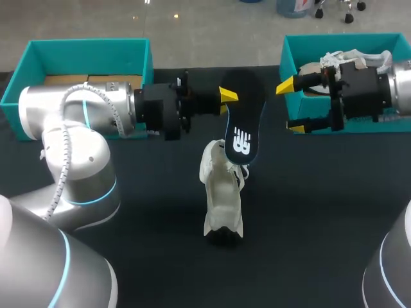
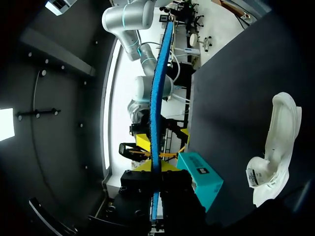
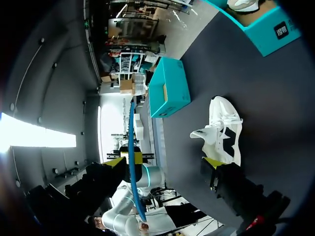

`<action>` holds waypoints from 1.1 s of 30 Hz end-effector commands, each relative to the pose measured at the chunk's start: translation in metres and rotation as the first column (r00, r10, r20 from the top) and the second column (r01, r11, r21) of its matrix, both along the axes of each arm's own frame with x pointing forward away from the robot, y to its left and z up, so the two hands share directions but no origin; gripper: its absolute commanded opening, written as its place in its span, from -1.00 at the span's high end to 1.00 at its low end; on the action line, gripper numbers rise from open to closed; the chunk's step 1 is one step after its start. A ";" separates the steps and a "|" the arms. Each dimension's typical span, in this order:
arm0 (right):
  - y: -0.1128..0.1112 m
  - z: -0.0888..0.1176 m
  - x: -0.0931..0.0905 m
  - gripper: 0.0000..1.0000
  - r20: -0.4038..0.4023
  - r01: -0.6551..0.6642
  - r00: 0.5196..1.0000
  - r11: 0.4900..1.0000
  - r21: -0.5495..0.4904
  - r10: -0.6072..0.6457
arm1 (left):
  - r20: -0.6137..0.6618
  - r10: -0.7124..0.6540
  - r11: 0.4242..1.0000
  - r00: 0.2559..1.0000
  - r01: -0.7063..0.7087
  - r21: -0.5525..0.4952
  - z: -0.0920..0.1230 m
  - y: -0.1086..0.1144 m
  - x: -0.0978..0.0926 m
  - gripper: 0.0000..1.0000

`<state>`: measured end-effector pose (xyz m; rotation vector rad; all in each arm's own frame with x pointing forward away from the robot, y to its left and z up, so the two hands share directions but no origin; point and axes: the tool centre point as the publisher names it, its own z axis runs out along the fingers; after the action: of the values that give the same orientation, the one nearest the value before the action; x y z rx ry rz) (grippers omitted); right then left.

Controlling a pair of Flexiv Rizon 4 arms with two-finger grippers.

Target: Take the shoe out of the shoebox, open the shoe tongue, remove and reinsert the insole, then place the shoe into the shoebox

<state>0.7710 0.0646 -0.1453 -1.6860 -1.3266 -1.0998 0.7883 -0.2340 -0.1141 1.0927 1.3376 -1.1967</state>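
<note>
A dark insole (image 1: 244, 122) with a white logo is held out flat over the table, its left edge pinched in my left gripper (image 1: 226, 96), which is shut on it. Seen edge-on in the left wrist view, the insole (image 2: 158, 88) is a thin blue strip held in that gripper (image 2: 156, 168). The white shoe (image 1: 223, 196) stands on the black table just below the insole's near end. My right gripper (image 1: 291, 108) is open wide, a little to the right of the insole and not touching it. In the right wrist view the insole (image 3: 132, 147) lies ahead of the open fingers (image 3: 166, 161), with the shoe (image 3: 222, 130) on the table below.
A teal shoebox (image 1: 38, 48) sits at the back left behind my left arm. A second teal box (image 1: 292, 58) at the back right holds another white shoe (image 1: 359, 59). Both boxes show again in the right wrist view (image 3: 170, 88) (image 3: 268, 32).
</note>
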 end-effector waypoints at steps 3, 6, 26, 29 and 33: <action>-0.049 -0.004 -0.032 -1.00 0.032 0.073 0.997 0.995 -0.070 -0.071 | 0.002 0.001 1.000 1.000 -0.001 0.001 0.000 -0.001 0.000 1.00; -0.063 -0.006 -0.041 -1.00 0.028 0.097 0.995 0.992 -0.086 -0.095 | 0.002 0.001 1.000 1.000 -0.001 0.001 0.000 -0.001 0.000 1.00; -0.108 -0.013 -0.073 -1.00 0.085 0.151 0.987 0.963 -0.223 -0.135 | 0.002 0.001 1.000 1.000 -0.001 0.001 0.000 -0.001 0.000 1.00; -0.108 -0.013 -0.073 -1.00 0.085 0.151 0.987 0.963 -0.223 -0.135 | 0.002 0.001 1.000 1.000 -0.001 0.001 0.000 -0.001 0.000 1.00; -0.108 -0.013 -0.073 -1.00 0.085 0.151 0.987 0.963 -0.223 -0.135 | 0.002 0.001 1.000 1.000 -0.001 0.001 0.000 -0.001 0.000 1.00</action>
<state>0.7003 -0.0436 -0.1585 -1.9491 -1.4406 -1.1320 0.7883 -0.2338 -0.1140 1.0934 1.3377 -1.1967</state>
